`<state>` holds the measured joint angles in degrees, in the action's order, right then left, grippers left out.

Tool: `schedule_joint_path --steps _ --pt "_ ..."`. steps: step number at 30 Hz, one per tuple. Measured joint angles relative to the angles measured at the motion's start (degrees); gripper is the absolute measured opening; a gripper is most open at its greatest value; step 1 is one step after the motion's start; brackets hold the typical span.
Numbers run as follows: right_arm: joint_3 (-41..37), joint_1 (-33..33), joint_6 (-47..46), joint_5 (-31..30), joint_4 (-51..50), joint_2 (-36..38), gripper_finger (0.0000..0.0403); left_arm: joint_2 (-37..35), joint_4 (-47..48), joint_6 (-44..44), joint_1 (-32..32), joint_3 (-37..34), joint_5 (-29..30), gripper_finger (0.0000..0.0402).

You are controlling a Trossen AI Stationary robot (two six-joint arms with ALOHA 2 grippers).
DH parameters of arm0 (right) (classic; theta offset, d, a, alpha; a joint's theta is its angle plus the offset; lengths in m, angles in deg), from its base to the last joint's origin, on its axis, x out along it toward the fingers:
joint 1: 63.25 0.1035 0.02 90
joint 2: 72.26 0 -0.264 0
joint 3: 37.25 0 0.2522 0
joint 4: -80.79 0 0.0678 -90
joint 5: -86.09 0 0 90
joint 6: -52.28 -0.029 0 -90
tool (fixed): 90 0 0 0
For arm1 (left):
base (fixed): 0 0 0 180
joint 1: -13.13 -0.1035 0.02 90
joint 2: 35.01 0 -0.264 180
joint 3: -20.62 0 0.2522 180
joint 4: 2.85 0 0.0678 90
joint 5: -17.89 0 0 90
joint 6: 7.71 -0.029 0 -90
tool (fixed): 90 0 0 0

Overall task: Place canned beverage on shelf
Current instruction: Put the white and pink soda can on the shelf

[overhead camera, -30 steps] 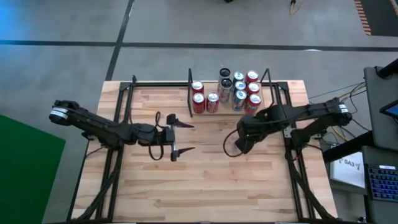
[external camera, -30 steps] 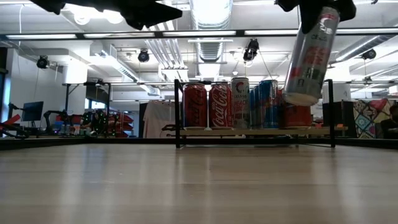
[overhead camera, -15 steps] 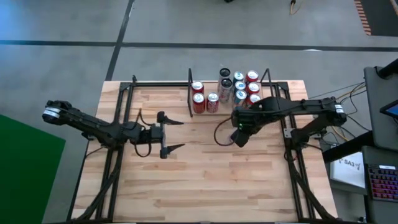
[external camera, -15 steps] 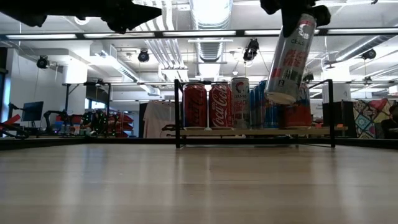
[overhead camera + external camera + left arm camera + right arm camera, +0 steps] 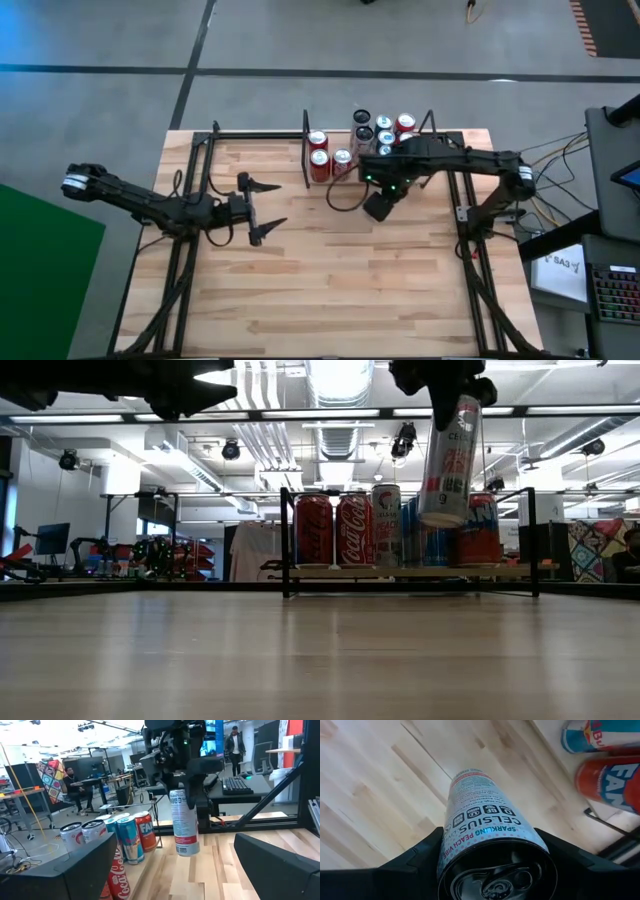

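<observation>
Low view shows my right jaws [image 5: 446, 385] clamped on the tall can [image 5: 447, 460], hanging above the tabletop just before the shelf [image 5: 410, 571]; setting down remains. My left jaws [image 5: 262, 208] wait wide.

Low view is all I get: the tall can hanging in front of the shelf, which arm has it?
Observer: The right gripper, seen from the high view. It grips the can near the top, and the can hangs nearly upright.
Operator: Is it over the shelf board yet?
Observer: Not yet. From above, it hangs over the tabletop, just off the front edge of the shelf, near the cans standing at the shelf's right end.
Operator: And the other arm?
Observer: The left gripper is open and holds nothing, over the table's left half, well away from the shelf.
</observation>
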<state>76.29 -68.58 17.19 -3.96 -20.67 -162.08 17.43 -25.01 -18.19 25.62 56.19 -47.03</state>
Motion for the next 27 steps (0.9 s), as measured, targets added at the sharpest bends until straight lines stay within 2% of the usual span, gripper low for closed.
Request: schedule_joint_path --steps 3,16,27 --pt "2.71 -0.37 1.63 0.02 -2.44 -2.27 0.0244 -0.29 0.01 -0.23 0.02 -0.01 0.00 0.0389" --pt "12.49 -0.99 8.60 1.71 -2.25 -9.57 0.0245 -0.30 0.04 -0.79 0.06 -0.01 1.28 0.0389" --pt "15.02 -4.94 15.38 1.55 -2.30 -14.00 0.0245 -0.35 0.04 -2.83 0.04 -0.01 3.04 0.0389"
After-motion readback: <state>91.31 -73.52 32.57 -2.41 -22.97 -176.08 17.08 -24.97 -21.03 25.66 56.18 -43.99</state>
